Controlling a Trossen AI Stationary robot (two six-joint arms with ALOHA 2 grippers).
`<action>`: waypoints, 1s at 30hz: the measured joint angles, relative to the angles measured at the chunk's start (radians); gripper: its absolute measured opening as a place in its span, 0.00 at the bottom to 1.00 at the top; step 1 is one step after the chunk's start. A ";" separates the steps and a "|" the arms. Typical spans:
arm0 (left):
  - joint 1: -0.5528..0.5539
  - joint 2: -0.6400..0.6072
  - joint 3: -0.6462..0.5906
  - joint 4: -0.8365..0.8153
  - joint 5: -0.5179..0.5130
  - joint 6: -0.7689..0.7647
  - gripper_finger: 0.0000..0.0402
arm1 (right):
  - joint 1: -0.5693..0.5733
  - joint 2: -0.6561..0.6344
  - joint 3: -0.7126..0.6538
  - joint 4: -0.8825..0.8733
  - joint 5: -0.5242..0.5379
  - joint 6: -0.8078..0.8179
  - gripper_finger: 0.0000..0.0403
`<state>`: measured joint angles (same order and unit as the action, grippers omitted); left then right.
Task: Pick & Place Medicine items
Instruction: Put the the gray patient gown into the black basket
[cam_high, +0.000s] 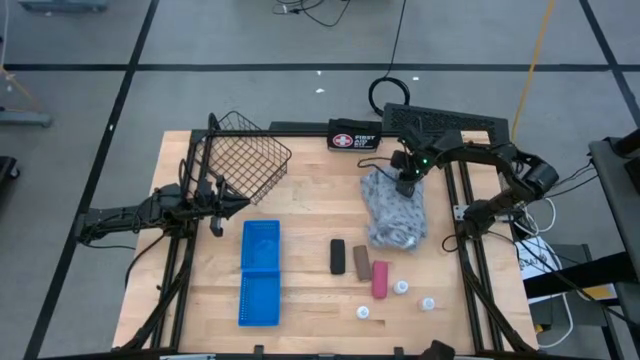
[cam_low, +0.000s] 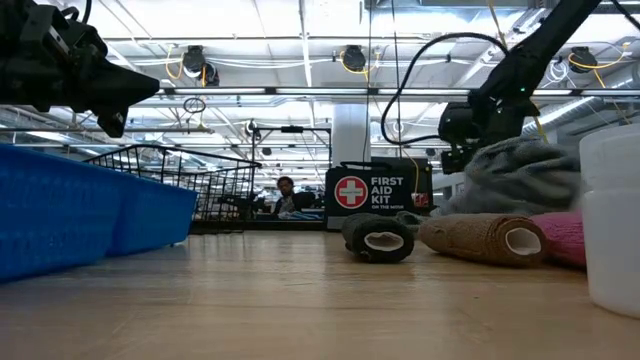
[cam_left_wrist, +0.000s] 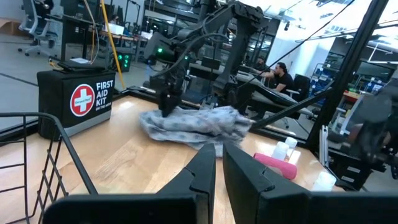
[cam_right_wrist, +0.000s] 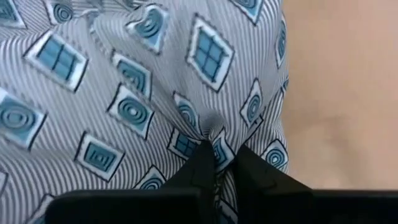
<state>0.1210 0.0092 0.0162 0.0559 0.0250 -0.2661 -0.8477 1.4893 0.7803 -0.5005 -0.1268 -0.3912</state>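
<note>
The medicine items lie on the table's near right part: a black oblong (cam_high: 338, 256), a brown oblong (cam_high: 360, 262), a pink tube (cam_high: 380, 279) and three small white bottles (cam_high: 401, 288) (cam_high: 428, 303) (cam_high: 363, 312). No gripper touches them. Beyond them lies a crumpled grey patterned cloth (cam_high: 395, 212). My right gripper (cam_high: 405, 182) stands over the cloth's far end, shut on it. My left gripper (cam_high: 215, 215) waits at the table's left beside the wire basket, shut and holding nothing. In the low view the black (cam_low: 378, 238) and brown (cam_low: 485, 238) oblongs show as rolls lying on their sides. My right gripper (cam_right_wrist: 217, 155) pinches a small raised fold (cam_right_wrist: 214, 134) of the cloth between its two fingers (cam_right_wrist: 199, 165), near the cloth's far end. It comes from above, pointing down. The fabric puckers toward the pinch, while the rest of the cloth lies bunched on the table.
A wire basket (cam_high: 240, 160) stands at the far left, a blue tray (cam_high: 260, 272) lies near the table's middle, and a black first-aid pouch (cam_high: 355, 140) stands at the far edge. Bare wood shows between the basket and the cloth. A person sits in the room beyond (cam_low: 285, 195).
</note>
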 joint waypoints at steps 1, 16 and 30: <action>0.000 0.000 0.000 0.000 0.000 0.000 0.09 | -0.001 -0.021 0.000 0.026 0.021 0.013 0.04; 0.000 0.000 0.000 0.000 0.000 0.000 0.09 | 0.019 -0.456 -0.001 0.120 0.004 0.052 0.04; 0.000 0.000 0.000 0.000 0.000 0.000 0.09 | 0.208 -0.741 0.002 0.217 -0.002 0.061 0.03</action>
<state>0.1211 0.0093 0.0162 0.0555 0.0254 -0.2661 -0.6397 0.7480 0.7826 -0.2833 -0.1290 -0.3304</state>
